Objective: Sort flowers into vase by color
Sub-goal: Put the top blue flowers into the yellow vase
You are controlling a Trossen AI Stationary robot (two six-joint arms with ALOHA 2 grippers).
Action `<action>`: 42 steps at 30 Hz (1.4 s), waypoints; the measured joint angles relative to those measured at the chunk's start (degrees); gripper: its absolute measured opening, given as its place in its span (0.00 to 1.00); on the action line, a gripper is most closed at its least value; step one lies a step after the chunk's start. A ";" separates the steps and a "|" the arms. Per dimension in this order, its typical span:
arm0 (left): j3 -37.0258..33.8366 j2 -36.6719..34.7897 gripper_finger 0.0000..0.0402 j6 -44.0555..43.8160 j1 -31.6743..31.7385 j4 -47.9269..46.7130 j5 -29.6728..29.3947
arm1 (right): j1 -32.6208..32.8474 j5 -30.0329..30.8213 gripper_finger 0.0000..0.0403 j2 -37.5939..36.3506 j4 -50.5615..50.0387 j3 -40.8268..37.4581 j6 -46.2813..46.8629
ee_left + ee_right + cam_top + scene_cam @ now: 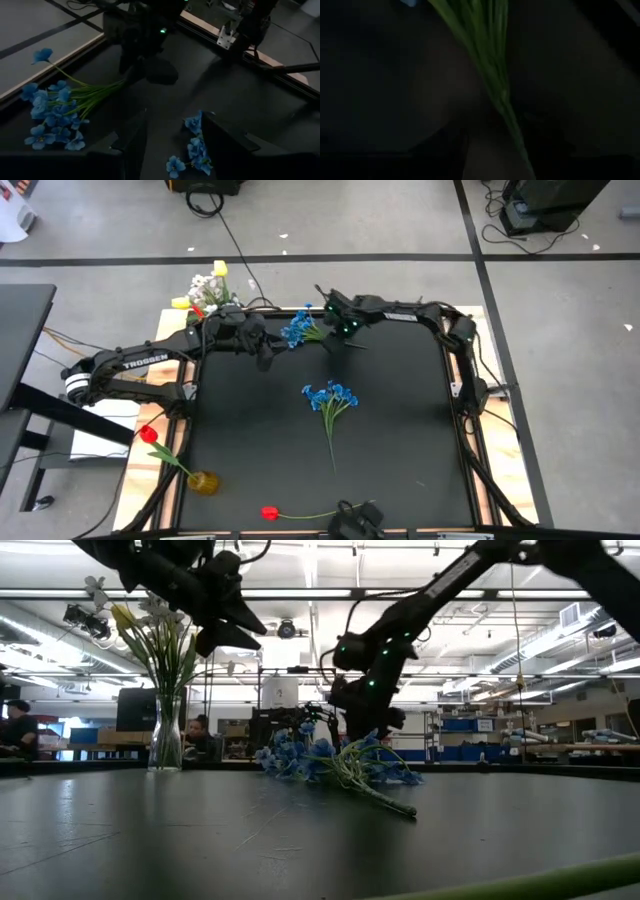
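A bunch of blue flowers [297,330] lies on the black table near the far edge, with its green stalks [492,65] pointing toward the table's right. My right gripper [336,338] points steeply down over those stalks. It is open, and the stalks run between its fingers. My left gripper [175,131] hovers open just left of the bunch, above the table, holding nothing. A second blue stem [330,395] lies flat at the table's middle. My right gripper comes from above at the blue bunch's stalk end [120,84], with its fingers across the stalks. The dark wrist view does not show whether a finger touches them. The bunch lies flat on the table.
A clear vase [166,740] with white and yellow flowers stands at the far left corner. At the near left an amber vase [203,482] holds a red tulip [148,434]. Another red tulip [270,513] lies along the near edge.
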 joint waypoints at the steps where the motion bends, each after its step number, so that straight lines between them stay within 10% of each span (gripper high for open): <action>1: 0.00 0.02 0.48 -0.12 0.19 -0.01 0.03 | -0.44 -0.50 0.47 1.46 -1.67 2.01 -0.91; 13: 0.00 0.02 0.48 -0.98 0.21 -0.38 -0.17 | -1.91 -1.35 0.36 12.46 -16.05 14.51 -8.44; 25: -0.02 0.02 0.48 -1.93 0.21 -1.67 -0.40 | -2.68 -3.57 0.03 11.56 -16.07 14.13 -6.06; 42: -0.02 0.02 0.48 -2.57 0.21 -1.41 -0.60 | -4.49 -8.42 0.02 -0.33 -10.88 13.93 7.28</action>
